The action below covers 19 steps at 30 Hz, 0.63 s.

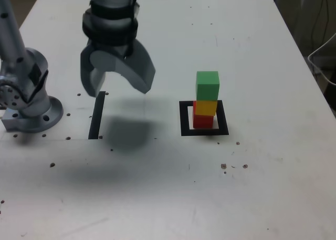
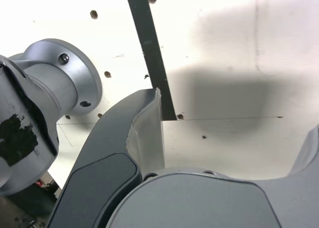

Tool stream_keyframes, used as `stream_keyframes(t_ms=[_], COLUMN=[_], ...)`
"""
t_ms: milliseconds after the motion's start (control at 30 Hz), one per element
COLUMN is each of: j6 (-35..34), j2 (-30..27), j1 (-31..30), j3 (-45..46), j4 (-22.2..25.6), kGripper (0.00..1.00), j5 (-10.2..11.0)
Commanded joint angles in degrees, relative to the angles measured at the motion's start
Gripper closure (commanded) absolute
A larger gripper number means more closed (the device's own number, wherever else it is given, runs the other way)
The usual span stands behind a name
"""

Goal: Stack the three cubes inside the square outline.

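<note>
- Cubes stacked inside the square outline (image 1: 183,118) — red cube (image 1: 202,121) at bottom, yellow cube (image 1: 205,108), green cube (image 1: 207,85) on top.
- Gripper (image 1: 117,85) spread wide, empty, above the black strip (image 1: 96,115).

- gripper (image 2: 229,133) open wide, nothing between the jaws, white table (image 2: 239,48) and a black strip under it
- one dark grey finger (image 2: 144,133) in full view, the other just a sliver at the picture edge
- narrow black strip (image 2: 150,53) flat on the table, running behind the finger's tip
- arm's round metal base (image 2: 60,88) beside the strip
- small holes scattered in the table
- big soft shadow on the table past the strip
</note>
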Motion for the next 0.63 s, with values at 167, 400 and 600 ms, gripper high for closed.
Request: stream_keyframes(t_ms=[167, 400, 600], j6=[0.7, 0.8, 0.8], j2=[-0.2, 0.2, 0.4], j1=[2.3, 2.5, 2.5], j3=[6.2, 7.4, 8.0], j4=[-3.5, -3.9, -3.4], kGripper=[0.01, 0.01, 0.01], j5=[-0.2, -0.4, -1.4])
